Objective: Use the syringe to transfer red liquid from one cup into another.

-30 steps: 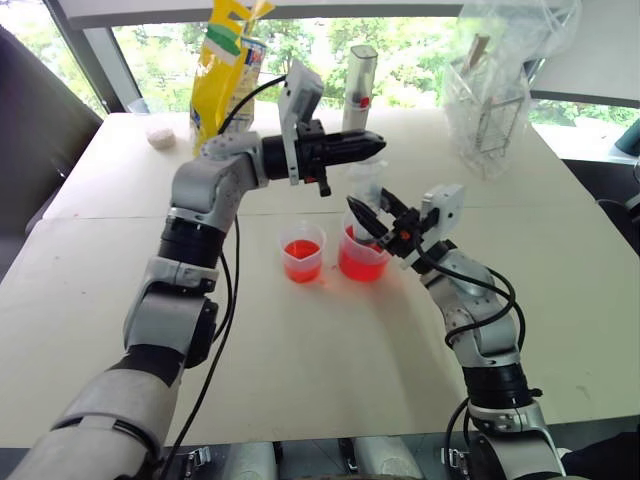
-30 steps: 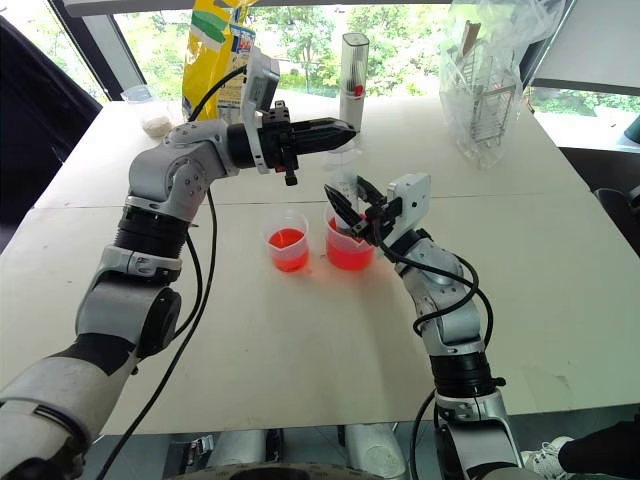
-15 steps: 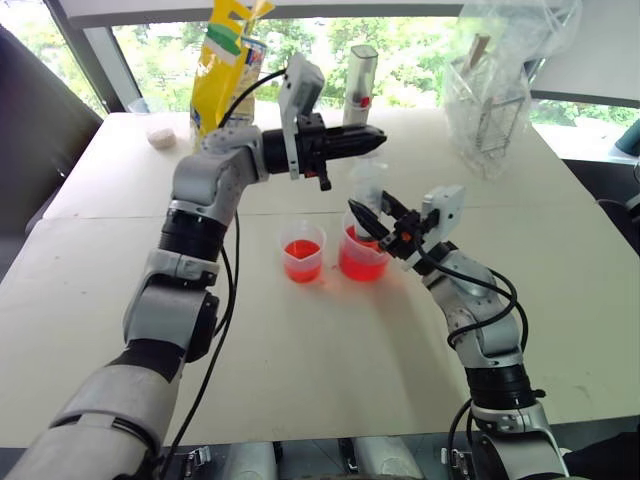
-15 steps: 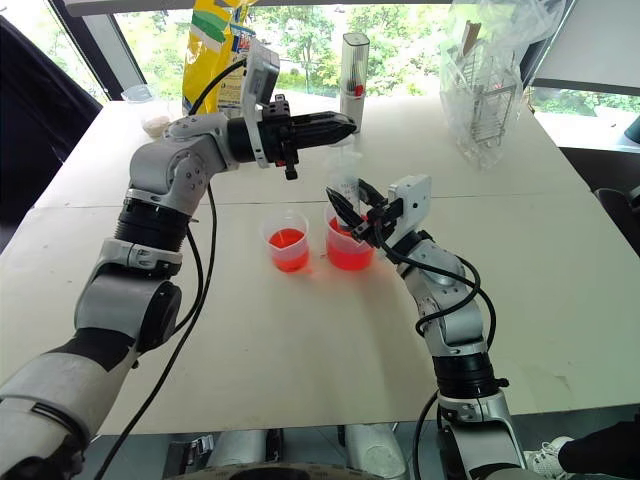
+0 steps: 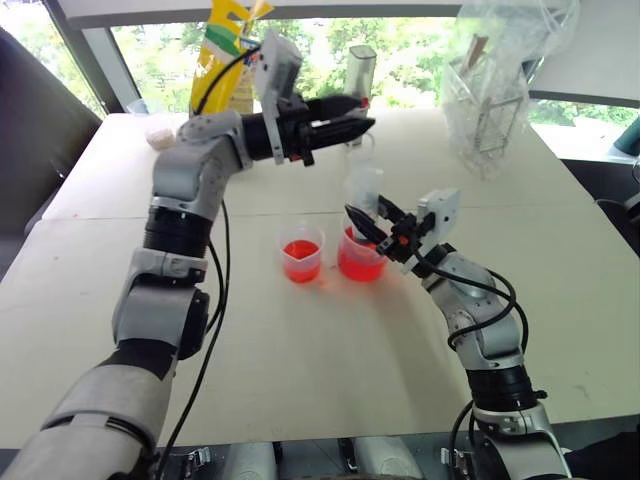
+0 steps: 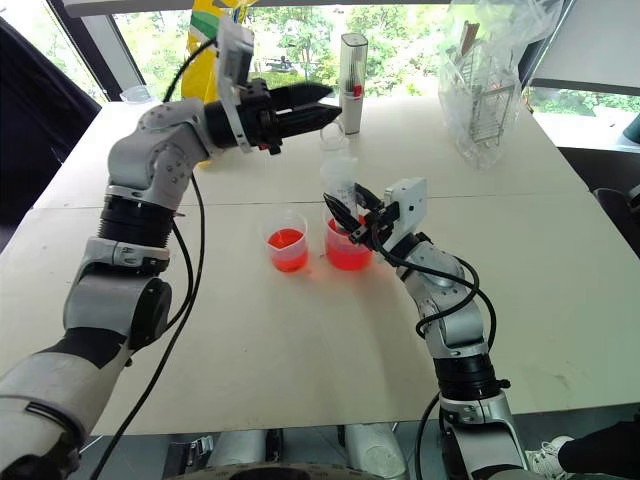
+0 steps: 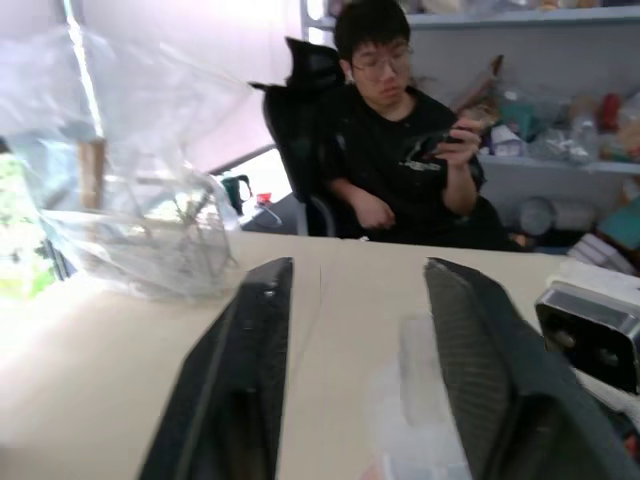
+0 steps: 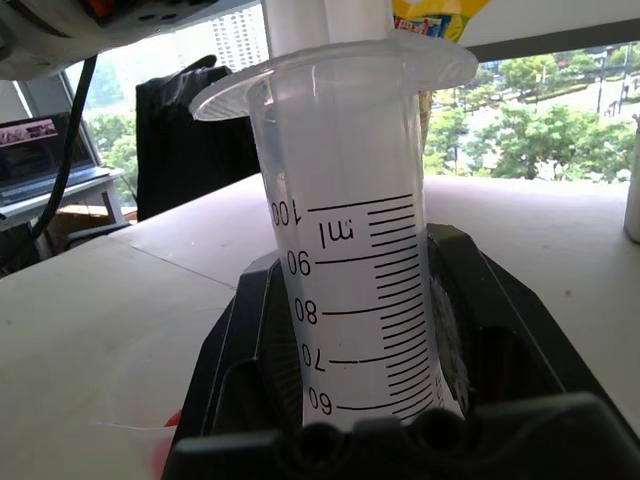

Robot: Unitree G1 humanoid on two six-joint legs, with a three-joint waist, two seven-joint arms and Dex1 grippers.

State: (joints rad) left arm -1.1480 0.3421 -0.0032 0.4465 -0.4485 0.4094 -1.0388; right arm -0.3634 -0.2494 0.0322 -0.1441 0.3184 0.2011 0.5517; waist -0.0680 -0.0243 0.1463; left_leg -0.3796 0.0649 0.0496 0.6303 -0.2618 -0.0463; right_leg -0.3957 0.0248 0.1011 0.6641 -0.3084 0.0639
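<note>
1. The right gripper (image 5: 368, 222) is closed around the barrel of the syringe (image 5: 364, 190), which stands upright over the larger beaker (image 5: 362, 260) (graduation marks show clearly in the right wrist view).
2. The left gripper (image 5: 352, 105) hangs high above the table (image 5: 300, 380), at the far side of the syringe; its fingers (image 7: 245, 380) stand apart and hold nothing.
3. The smaller beaker (image 5: 302, 256) stands just left of the larger one; both contain red liquid (image 5: 358, 266).
4. A person (image 7: 400, 150) sits beyond the table.
</note>
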